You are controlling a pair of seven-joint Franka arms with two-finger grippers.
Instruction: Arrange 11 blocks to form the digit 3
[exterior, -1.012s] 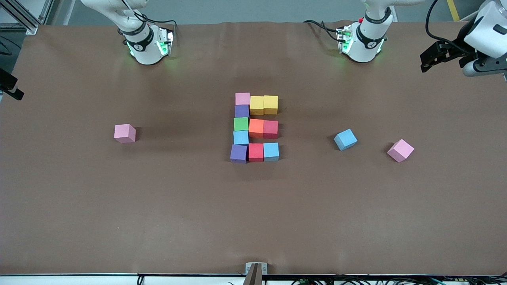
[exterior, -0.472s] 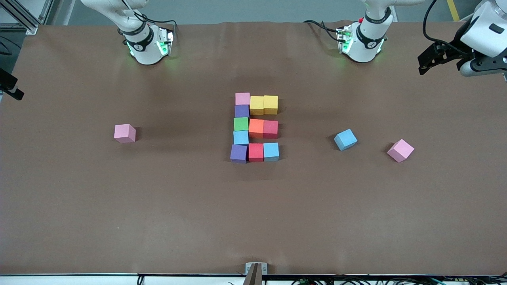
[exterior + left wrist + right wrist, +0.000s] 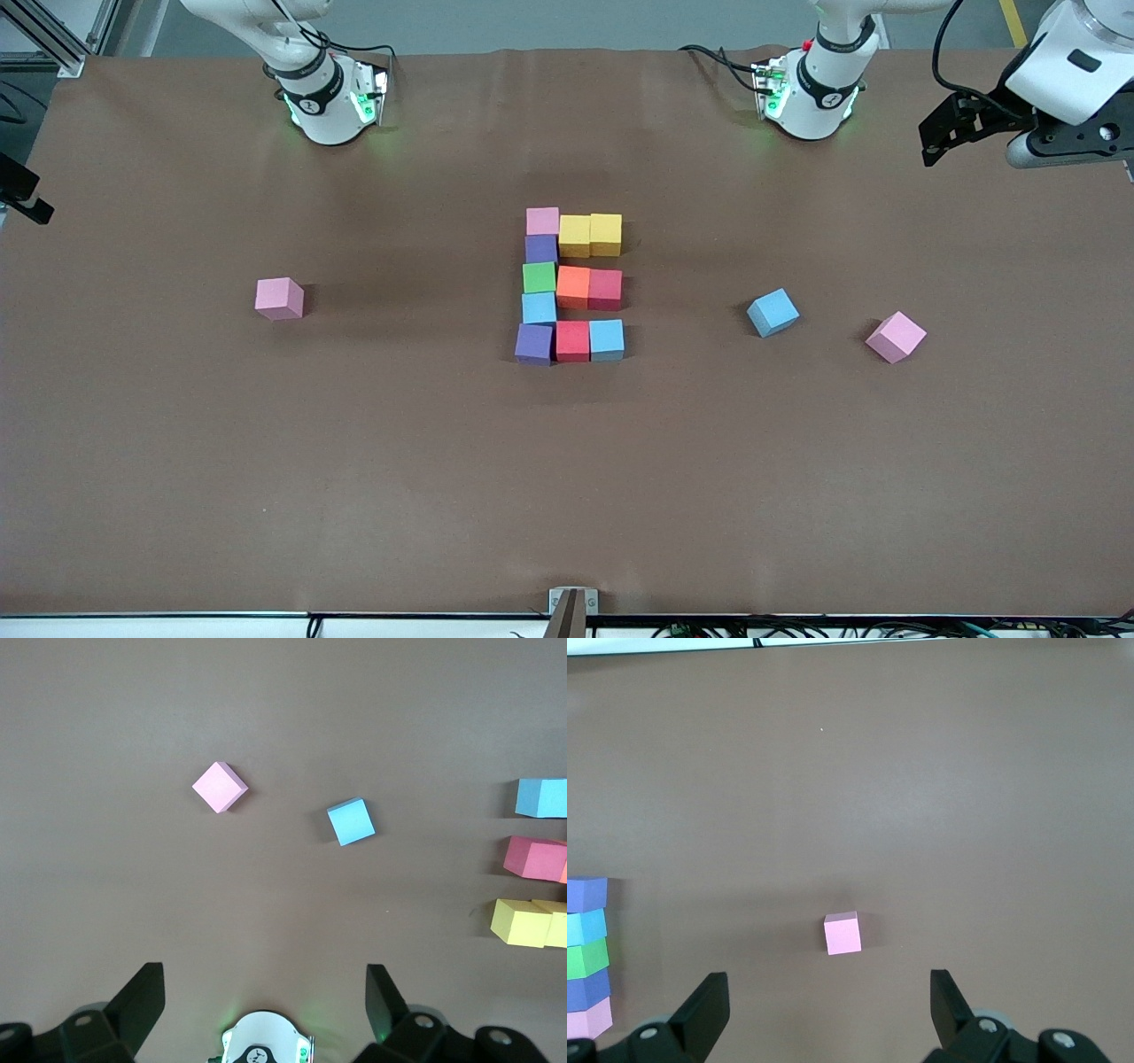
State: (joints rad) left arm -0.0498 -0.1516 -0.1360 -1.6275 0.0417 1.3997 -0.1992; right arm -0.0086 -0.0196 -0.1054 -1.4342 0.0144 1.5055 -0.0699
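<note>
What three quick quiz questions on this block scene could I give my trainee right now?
1. How many blocks make up the figure at mid-table?
2. True or false: the green block sits at an end of the spine.
3. Which loose block lies toward the right arm's end: A) pink block, B) light blue block, C) a yellow block?

Key
1. Eleven.
2. False; it is the spine's middle cube.
3. A. The light blue one lies toward the left arm's end, beside another pink block.
</note>
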